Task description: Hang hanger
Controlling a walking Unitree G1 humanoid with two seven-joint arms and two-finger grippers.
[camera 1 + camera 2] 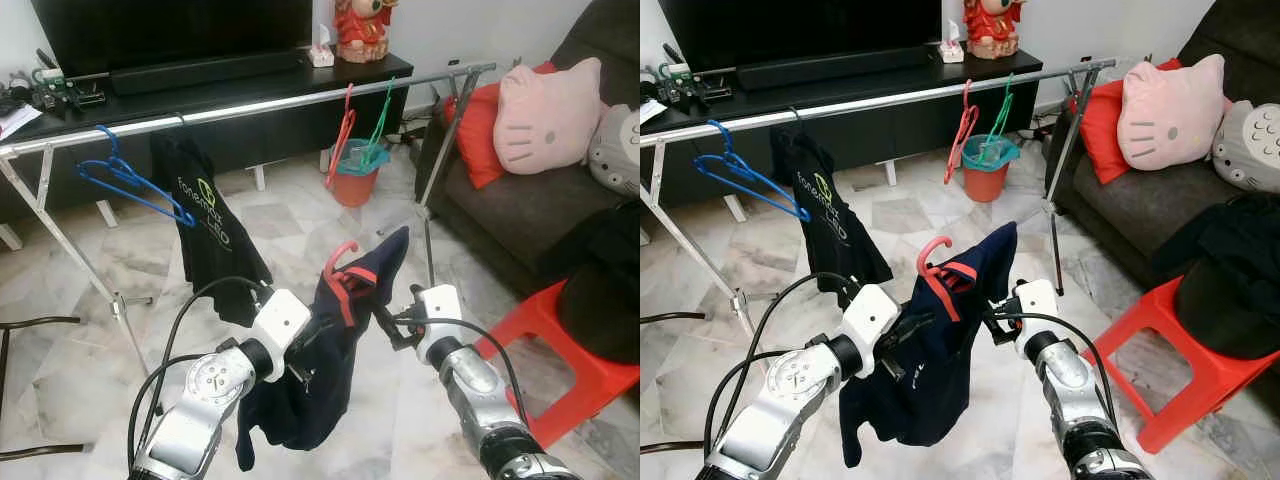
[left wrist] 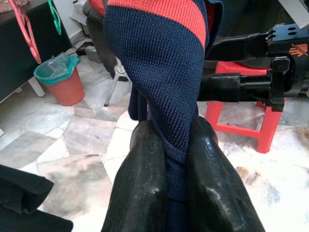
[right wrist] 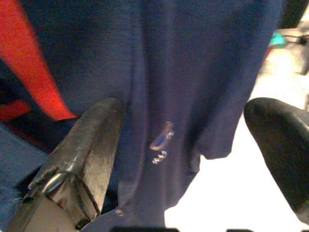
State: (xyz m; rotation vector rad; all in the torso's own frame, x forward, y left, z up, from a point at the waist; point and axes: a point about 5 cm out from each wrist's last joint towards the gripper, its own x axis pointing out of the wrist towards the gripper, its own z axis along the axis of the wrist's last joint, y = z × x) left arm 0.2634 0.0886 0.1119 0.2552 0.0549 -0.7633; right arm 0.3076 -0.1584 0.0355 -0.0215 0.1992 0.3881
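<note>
Left tool (image 1: 318,328) pinches navy shirt (image 1: 330,380) on red hanger (image 1: 343,262); right tool (image 3: 193,159) spread wide beside it. Rail (image 1: 250,105) at 12 o'clock — lift hook clear, level, before lowering.

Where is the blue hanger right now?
In the left eye view the blue hanger hangs empty on the metal rail, towards the robot's left, just left of the black shirt and in front of the TV cabinet.
</note>
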